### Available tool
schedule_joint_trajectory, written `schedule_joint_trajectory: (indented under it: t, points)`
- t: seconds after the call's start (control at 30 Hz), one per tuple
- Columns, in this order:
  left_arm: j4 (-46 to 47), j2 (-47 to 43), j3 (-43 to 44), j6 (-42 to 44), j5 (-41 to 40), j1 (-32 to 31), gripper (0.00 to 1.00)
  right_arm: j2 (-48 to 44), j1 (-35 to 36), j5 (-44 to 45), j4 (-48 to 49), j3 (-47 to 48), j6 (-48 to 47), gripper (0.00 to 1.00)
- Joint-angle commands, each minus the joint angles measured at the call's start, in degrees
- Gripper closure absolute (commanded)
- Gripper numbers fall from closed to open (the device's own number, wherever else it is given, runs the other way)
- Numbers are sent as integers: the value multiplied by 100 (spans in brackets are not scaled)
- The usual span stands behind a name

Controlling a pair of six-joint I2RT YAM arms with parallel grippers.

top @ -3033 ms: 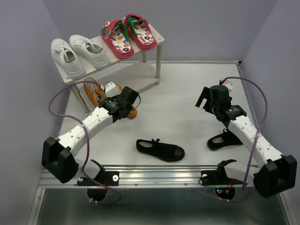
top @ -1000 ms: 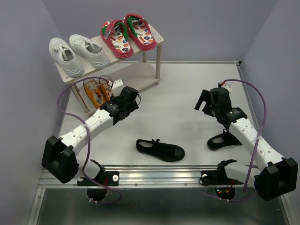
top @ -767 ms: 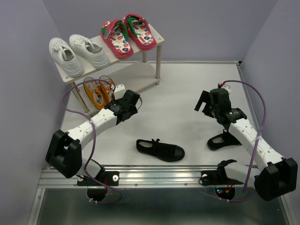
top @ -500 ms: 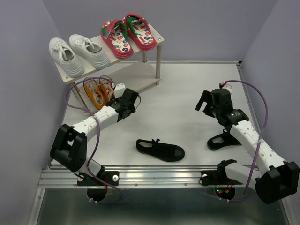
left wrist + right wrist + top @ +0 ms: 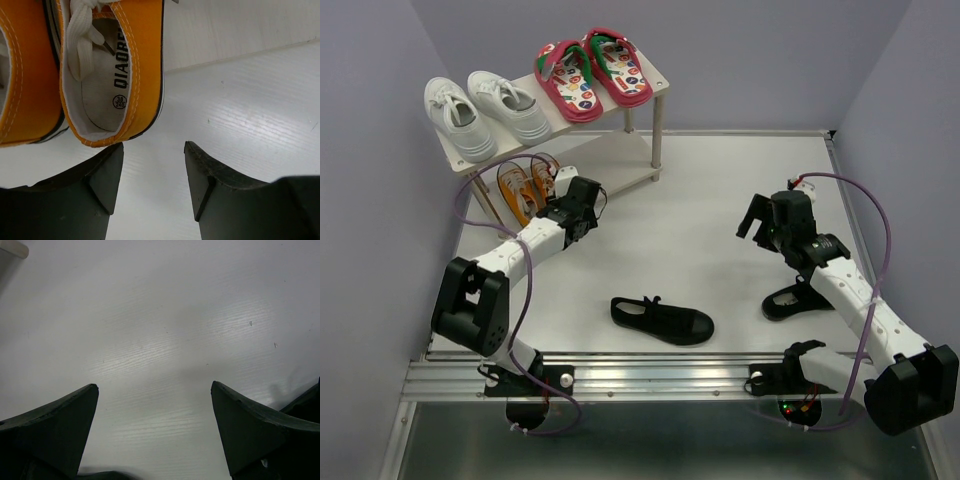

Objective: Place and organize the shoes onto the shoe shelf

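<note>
Most of the job looks done. On the shoe shelf [image 5: 658, 88], the white sneakers [image 5: 485, 115] fill the left of the top board and the red flip-flops [image 5: 592, 75] the right, each pair side by side. The orange sneakers [image 5: 525, 185] sit together at the left end of the lower board, their heels at its near edge.

The left fingers [image 5: 100, 180] are parted with nothing between them, just short of the nearer orange heel. That pair seems to have been let go, though it may need a nudge further in.

What remains is the black pair. One black strap shoe [image 5: 662, 320] lies on the surface [image 5: 720, 180] near the front rail. The second black shoe [image 5: 792, 300] lies well apart to the right, partly hidden beneath the right arm. The right fingers [image 5: 55, 420] are spread wide over bare surface, holding nothing. The free stretch of the lower board looks the likely place for both.
</note>
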Motion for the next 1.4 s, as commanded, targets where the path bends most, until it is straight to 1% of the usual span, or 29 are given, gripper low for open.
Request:
schedule_joint_trajectory:
  t: [0.0, 0.1, 0.23, 0.37, 0.5, 0.57, 0.6, 0.63, 0.7, 0.73, 0.77, 0.83, 0.9, 1.0, 1.1, 1.17, 1.2, 1.27, 1.3, 1.37]
  points:
    - [624, 108, 416, 364, -168, 157, 37, -114, 4, 32, 30, -23, 29, 0]
    - [501, 100, 574, 338, 8, 157, 37, -96, 4, 75, 12, -40, 46, 0]
    - [457, -198, 452, 215, 324, 104, 37, -87, 4, 233, -49, -67, 82, 0]
    - [335, -418, 329, 145, 351, 8, 37, -87, 4, 392, -198, -67, 90, 0]
    - [62, -629, 319, 118, 333, -247, 37, -131, 4, 864, -602, -76, 248, 0]
    - [-122, -769, 355, 74, 263, -598, 37, -158, 4, 1207, -1085, -41, 582, 0]
    - [-227, -796, 372, 4, 246, -729, 37, -149, -49, 1279, -1452, -41, 713, 0]
    - [-280, -832, 381, -48, 280, -983, 37, -140, -49, 1341, -1664, -32, 1036, 0]
    - [-360, -902, 381, -145, 351, -1231, 37, -123, -49, 1472, -2051, -14, 1311, 0]
    - [-412, -946, 364, -268, 403, -1475, 37, -123, -49, 1560, -2480, 203, 1625, 0]
    - [-439, -964, 346, -330, 438, -1582, 37, -123, -101, 1639, -2684, 345, 1742, 0]
    - [-457, -999, 302, -426, 517, -1767, 37, -192, -102, 1474, -3062, 643, 1926, 0]
    - [-448, -1025, 293, -515, 605, -1986, 37, -298, -102, 1202, -3195, 663, 2260, 0]
    - [-431, -1025, 346, -480, 702, -2206, 37, -272, -102, 999, -3354, 417, 2717, 0]
    - [-413, -999, 399, -279, 773, -2312, 37, -184, -102, 824, -3215, 66, 2999, 1]
    - [-430, -990, 416, -155, 825, -2348, 37, -132, -102, 718, -3091, -101, 3096, 4]
    - [-456, -990, 399, -50, 860, -2357, 37, -114, -102, 560, -2890, -241, 3079, 9]
    - [-448, -1042, 355, 30, 887, -2357, 37, -114, -102, 515, -2713, -487, 3122, 16]
    - [-439, -1060, 346, 65, 887, -2357, 37, -114, -102, 498, -2652, -558, 3140, 21]
    - [-448, -1095, 320, 135, 896, -2357, 37, -105, -102, 454, -2520, -655, 3184, 23]
